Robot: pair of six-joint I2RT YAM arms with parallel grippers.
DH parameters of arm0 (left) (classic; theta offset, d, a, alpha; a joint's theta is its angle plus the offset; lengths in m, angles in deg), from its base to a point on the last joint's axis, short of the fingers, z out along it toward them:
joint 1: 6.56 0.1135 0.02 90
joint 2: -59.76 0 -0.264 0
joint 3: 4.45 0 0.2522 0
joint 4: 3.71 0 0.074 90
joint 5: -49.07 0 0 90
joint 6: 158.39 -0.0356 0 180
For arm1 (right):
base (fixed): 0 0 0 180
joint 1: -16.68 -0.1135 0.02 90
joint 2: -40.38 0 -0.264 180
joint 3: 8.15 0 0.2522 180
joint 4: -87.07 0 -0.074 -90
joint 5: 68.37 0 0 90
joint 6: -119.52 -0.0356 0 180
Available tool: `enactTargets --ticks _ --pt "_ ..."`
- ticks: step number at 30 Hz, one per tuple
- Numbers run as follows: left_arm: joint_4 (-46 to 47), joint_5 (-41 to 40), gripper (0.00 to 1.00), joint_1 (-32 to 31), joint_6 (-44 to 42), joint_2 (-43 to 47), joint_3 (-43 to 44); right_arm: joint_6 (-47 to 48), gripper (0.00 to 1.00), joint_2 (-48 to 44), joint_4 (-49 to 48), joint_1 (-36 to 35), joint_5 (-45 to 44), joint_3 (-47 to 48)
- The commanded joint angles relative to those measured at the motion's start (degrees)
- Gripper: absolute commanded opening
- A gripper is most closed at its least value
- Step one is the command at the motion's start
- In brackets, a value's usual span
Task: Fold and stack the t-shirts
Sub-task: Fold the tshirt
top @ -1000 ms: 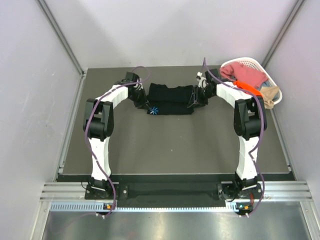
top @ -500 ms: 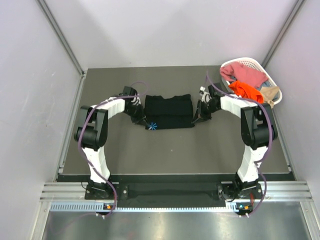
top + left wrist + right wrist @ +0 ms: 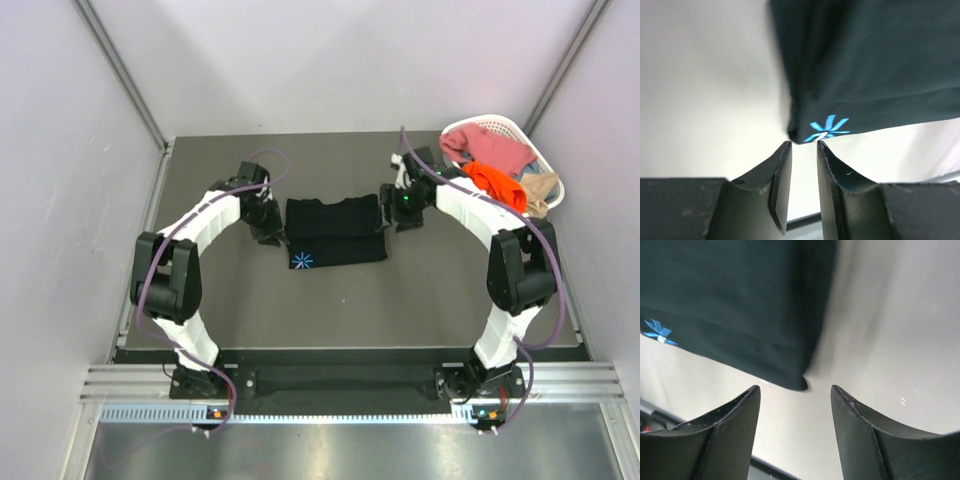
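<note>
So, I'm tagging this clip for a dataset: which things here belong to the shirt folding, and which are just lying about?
Part of the job: black t-shirt, lying folded; pink shirt, orange shirt and beige shirt, piled in the white basket; left hand and right hand, both empty.
Just there: white basket; table.

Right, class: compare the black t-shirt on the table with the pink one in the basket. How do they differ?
The black t-shirt lies folded flat in a neat rectangle on the table; the pink t-shirt sits bunched in the white basket. The black t-shirt carries a blue starburst mark; the pink t-shirt shows no mark. Both are soft cloth.
</note>
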Motion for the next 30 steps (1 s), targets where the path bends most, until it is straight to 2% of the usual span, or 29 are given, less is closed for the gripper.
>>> enactTargets --ticks 1,7,12,20,23,30 --pt "-0.2 -3.5 0.31 -2.1 -0.7 4.7 3.9 -2.7 0.59 0.1 2.7 -6.6 -9.3 6.4" --pt "7.0 5.3 0.3 -3.9 4.9 0.1 0.7 -11.2 0.56 7.3 0.0 -15.7 -15.4 10.5" --pt "10.1 4.0 0.29 -4.2 7.9 -3.1 -0.6 -14.1 0.54 12.9 -0.6 -19.9 -20.4 14.5" --pt "8.4 0.3 0.28 -4.4 8.1 -6.7 0.1 -13.7 0.54 17.1 -2.6 -20.7 -24.7 16.6" --pt "5.1 -2.0 0.28 -5.0 7.4 -9.1 1.1 -13.4 0.54 18.1 -2.7 -20.5 -26.1 18.9" --pt "3.8 -4.7 0.28 -6.3 7.2 -11.0 1.3 -13.2 0.54 21.2 -1.1 -20.0 -26.0 23.6"
